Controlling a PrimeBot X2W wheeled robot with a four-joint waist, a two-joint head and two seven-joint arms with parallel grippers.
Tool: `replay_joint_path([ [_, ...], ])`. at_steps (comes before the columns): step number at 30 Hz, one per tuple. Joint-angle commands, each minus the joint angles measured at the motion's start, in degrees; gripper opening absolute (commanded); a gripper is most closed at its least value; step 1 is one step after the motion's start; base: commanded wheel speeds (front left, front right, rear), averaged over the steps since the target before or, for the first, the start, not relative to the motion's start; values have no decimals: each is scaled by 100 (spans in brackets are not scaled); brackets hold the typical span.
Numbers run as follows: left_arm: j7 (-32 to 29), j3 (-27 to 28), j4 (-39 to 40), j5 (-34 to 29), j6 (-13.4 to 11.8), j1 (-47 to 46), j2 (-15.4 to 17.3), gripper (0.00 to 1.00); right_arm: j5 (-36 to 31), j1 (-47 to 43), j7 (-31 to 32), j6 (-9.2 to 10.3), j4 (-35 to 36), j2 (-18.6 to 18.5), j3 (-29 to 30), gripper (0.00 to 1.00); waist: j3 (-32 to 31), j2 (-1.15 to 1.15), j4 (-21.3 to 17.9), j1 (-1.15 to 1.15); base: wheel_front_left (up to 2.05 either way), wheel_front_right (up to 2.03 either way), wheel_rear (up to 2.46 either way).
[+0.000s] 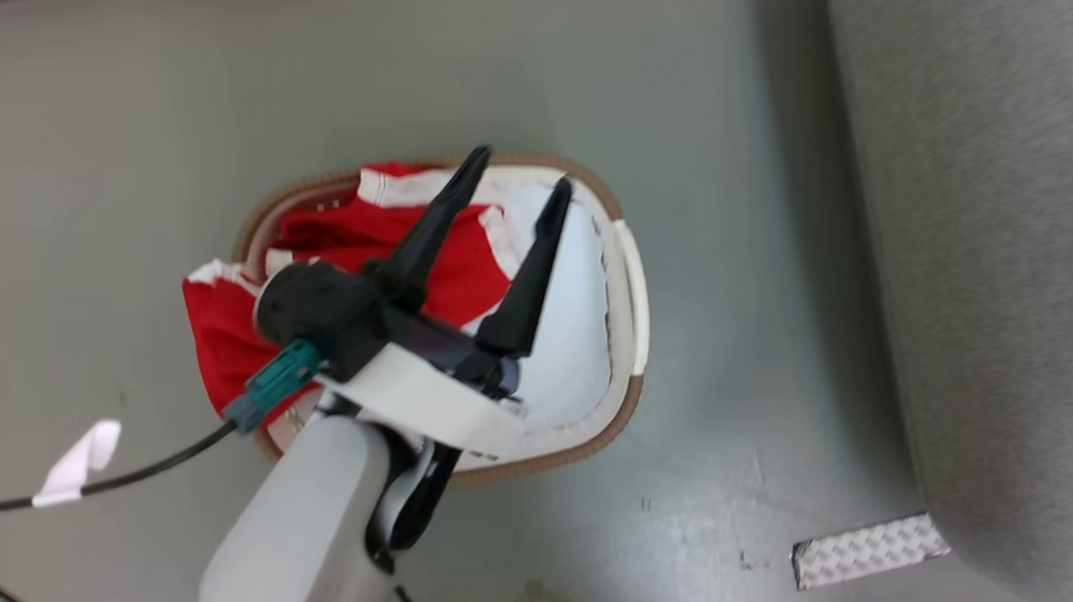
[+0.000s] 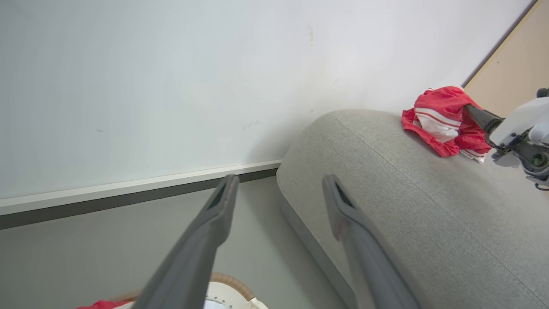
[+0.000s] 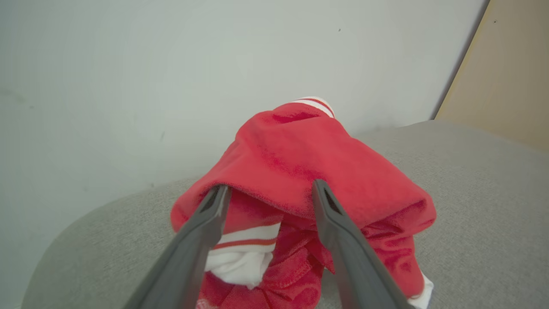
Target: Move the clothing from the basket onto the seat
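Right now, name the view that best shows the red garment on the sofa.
Right wrist view: the red garment sits close up, at the tips of the open right gripper on the sofa. Left wrist view shows it small and far. Head view shows the sofa's edge.

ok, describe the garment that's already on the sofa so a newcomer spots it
Find the big grey sofa against the white wall. On it lies a crumpled red garment with white striped trim, at the tips of the right pincer. Unlike the other red clothing, it is on the sofa, not in the basket.
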State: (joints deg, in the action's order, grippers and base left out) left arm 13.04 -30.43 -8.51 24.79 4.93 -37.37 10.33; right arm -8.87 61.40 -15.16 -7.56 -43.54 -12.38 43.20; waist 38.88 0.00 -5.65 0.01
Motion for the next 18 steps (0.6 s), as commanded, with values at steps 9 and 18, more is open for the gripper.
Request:
replay_joint_path([
  [9,216,420,-286,-65,-275,811,178,100,628,-1890,1,14,1783,627,-1333,100,-1338,0,-146,-1,0,0,0],
  [18,211,1159,-124,-503,-481,1785,80,100,1083,-3506,2,14,3093,838,-2609,100,-2344,0,7,-1,0,0,0],
])
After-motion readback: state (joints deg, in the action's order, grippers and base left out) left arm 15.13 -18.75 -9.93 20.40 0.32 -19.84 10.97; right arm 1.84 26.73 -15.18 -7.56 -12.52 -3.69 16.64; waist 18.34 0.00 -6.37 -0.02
